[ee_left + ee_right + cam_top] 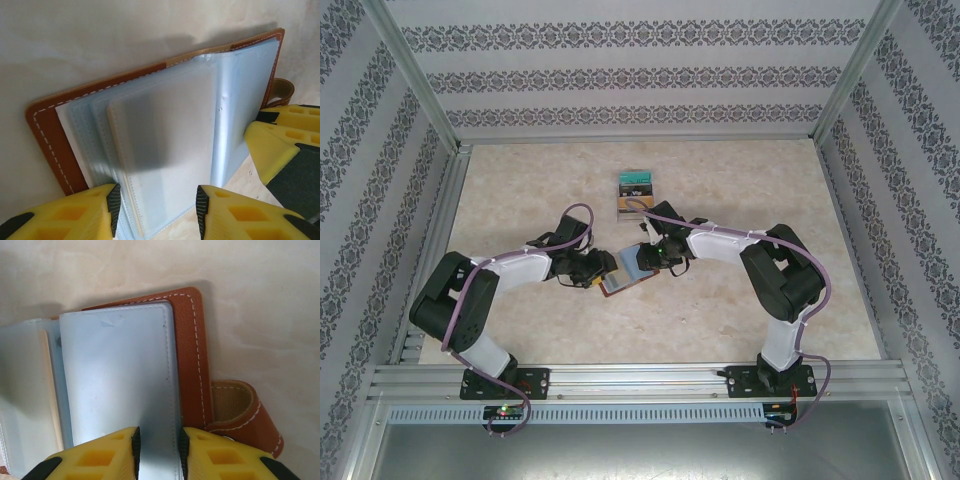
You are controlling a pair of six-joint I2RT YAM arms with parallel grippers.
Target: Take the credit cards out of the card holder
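**Left arm.** The left gripper (603,272) is low over the table (520,180), slightly left of centre, at the left end of the card holder (625,278). In the left wrist view, the left gripper (157,207) has its jaws a moderate way apart. Its yellow fingers (75,212) stand to either side of the fanned sleeve pages (165,135). Whether the black pads bear on the page edges cannot be told from this angle.

**Card holder.** The holder lies open on the table between the two grippers, near the middle of the work surface. Its brown stitched cover (47,135) is underneath and the blue-grey pages overlap on top. A tan strip (46,385) shows between two pages at the left of the right wrist view.

**Background item.** A small stepped stack with a teal top (634,188) sits farther back on the table, apart from the holder.

**Right arm.** The right gripper (655,258) meets the holder at its right end. In the right wrist view, the right gripper (159,447) has its jaws drawn narrow and is over the outer sleeve page (120,375). A strip of that page fills the gap between the pads. The left wrist view shows the right gripper (262,122) at that same page edge.

**Snap tab.** The snap tab (240,412) curls out from the cover's right edge, just beside the right-hand finger.
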